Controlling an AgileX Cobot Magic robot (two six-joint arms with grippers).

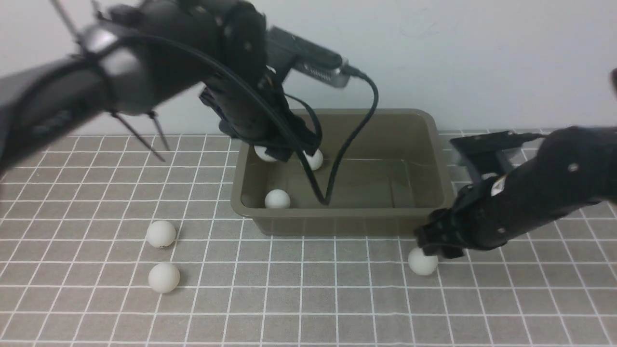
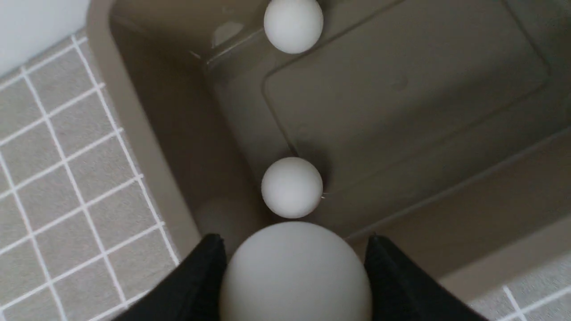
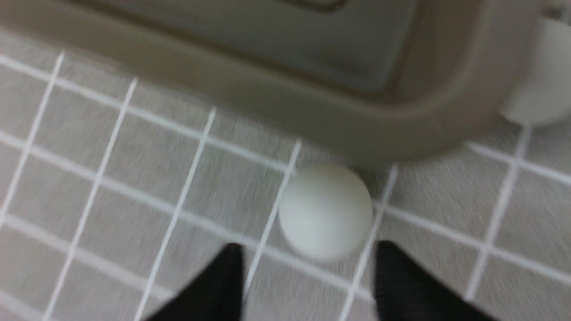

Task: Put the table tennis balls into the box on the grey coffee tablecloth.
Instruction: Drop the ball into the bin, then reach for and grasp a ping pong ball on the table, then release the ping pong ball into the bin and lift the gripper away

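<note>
— Status on the left gripper (image 2: 294,239)?
— Clenched on 1 small matte white ball (image 2: 294,276), above the olive-brown plastic box (image 1: 400,112). Release low.
— And right gripper (image 3: 308,246)?
— Spread above 1 loose ball (image 3: 325,211) on the grey checked tablecloth (image 1: 72,193). Centre, then close gently.

The left arm (image 1: 58,101) is blurred; its jaws half hide one ball (image 1: 263,153); the right wrist view is smeared.

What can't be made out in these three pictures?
- Front view: the left arm and cable hide which ball the left gripper holds.
- Left wrist view: the held ball is cut off by the bottom edge.
- Right wrist view: motion blur; a white thing at the edge is unidentifiable.
</note>
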